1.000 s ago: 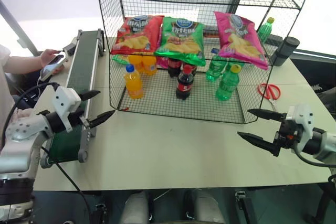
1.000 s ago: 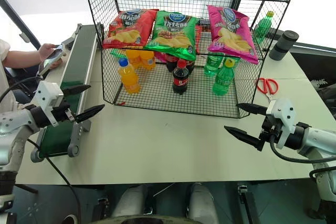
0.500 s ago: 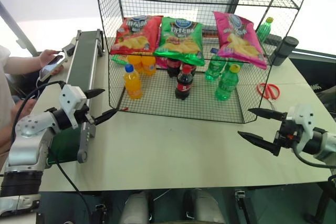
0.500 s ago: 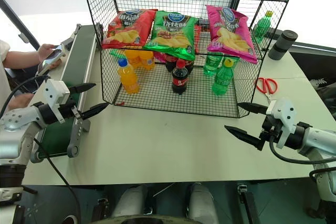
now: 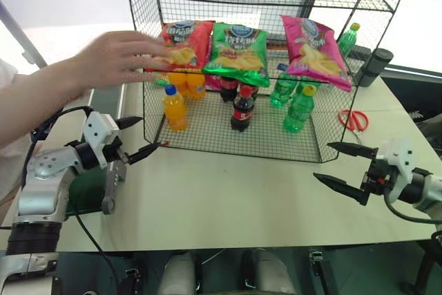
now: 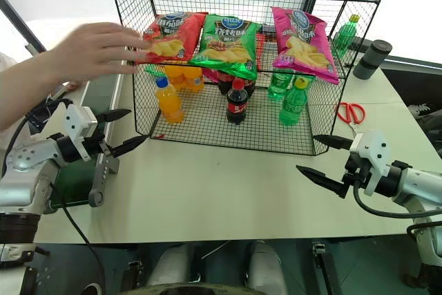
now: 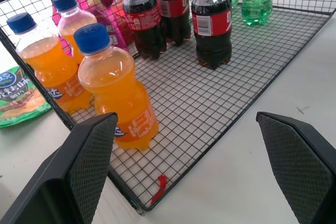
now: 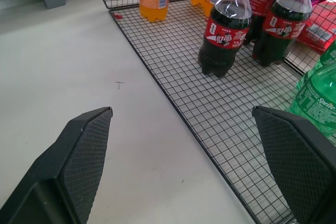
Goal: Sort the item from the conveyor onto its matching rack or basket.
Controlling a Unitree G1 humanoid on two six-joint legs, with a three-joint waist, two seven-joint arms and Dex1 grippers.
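A magenta-pink crisp bag point(image 5: 314, 43) with a blue round logo lies on the right of the middle tier of the black wire rack point(image 5: 228, 146). The conveyor point(image 5: 110, 188) runs along the table's left edge, and a person's arm hides its far end. My left gripper point(image 5: 152, 132) is open and empty beside the conveyor, pointing at the rack's front left corner; the left wrist view puts its fingertips point(image 7: 185, 116) in front of the orange bottles. My right gripper point(image 5: 322, 161) is open and empty over the table at the rack's front right corner.
A person's hand point(image 5: 117, 56) reaches from the left over the conveyor to the rack's left side. A red bag point(image 5: 181, 45) and a green bag point(image 5: 238, 50) share the middle tier. Orange bottles point(image 5: 175, 108), cola bottles point(image 5: 241, 110) and green bottles point(image 5: 299, 110) stand below. Red scissors point(image 5: 353, 119) lie at the right.
The person's arm has swung in from the left, across the conveyor and up to the rack. Both grippers stay open and have hardly moved.
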